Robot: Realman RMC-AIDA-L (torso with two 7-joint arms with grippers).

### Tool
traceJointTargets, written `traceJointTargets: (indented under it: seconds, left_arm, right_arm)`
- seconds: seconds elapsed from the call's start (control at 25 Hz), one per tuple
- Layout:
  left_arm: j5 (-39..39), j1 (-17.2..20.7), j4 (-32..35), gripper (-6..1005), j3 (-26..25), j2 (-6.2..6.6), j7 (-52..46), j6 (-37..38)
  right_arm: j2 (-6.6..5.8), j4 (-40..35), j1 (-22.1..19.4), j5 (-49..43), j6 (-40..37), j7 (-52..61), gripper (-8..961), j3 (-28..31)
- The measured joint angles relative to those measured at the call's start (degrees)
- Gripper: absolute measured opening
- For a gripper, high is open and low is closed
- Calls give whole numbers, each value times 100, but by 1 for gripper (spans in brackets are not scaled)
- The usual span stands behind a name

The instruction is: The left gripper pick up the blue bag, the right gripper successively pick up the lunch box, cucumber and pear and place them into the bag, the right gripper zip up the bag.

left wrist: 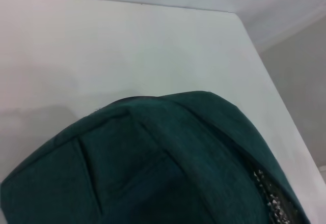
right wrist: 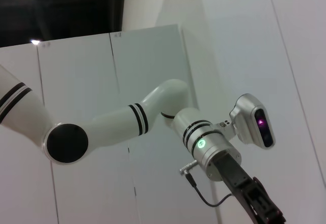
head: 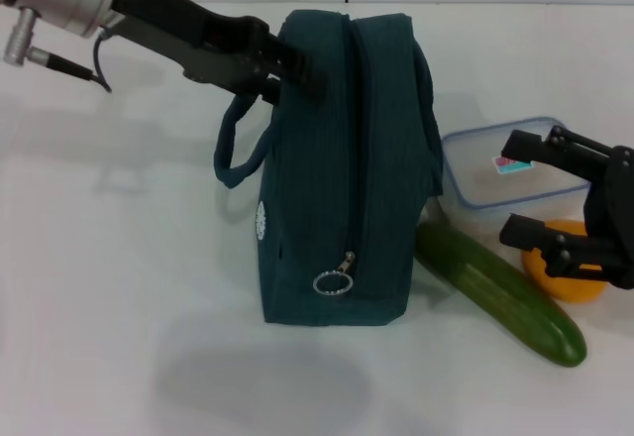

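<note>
The blue bag (head: 337, 168) is in the middle of the head view, zipper open, with its ring pull (head: 334, 282) at the near end. My left gripper (head: 300, 71) is part open on the bag's far end beside a loop handle (head: 235, 149). The bag's shadow lies apart from it on the table. The bag's fabric (left wrist: 153, 173) fills the lower half of the left wrist view. My right gripper (head: 522, 188) is open and empty, over the lunch box (head: 475, 193) and the pear (head: 567, 282). The cucumber (head: 500, 292) lies beside the bag's right side, in front of the lunch box.
The white table (head: 109, 287) has open room left of the bag and in front of it. The right wrist view looks up at my left arm (right wrist: 204, 142) and a white wall.
</note>
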Motion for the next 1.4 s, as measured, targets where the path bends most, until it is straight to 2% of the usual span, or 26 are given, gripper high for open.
traceJointTargets:
  seconds: [0.08, 0.56, 1.08, 1.4]
  left_arm:
    - [64, -11, -68, 670, -1, -12, 54, -64]
    - [49, 53, -103, 190, -36, -124, 369, -111]
    - [44, 108, -91, 49, -231, -145, 405, -94]
    - [-5, 109, -69, 49, -342, -123, 263, -51]
  right_arm:
    - [2, 0, -37, 8, -1, -1, 858, 0]
    - [14, 9, -152, 24, -26, -1, 857, 0]
    - [10, 114, -162, 81, -154, 0, 857, 0]
    - [-12, 306, -220, 410, -207, 31, 858, 1]
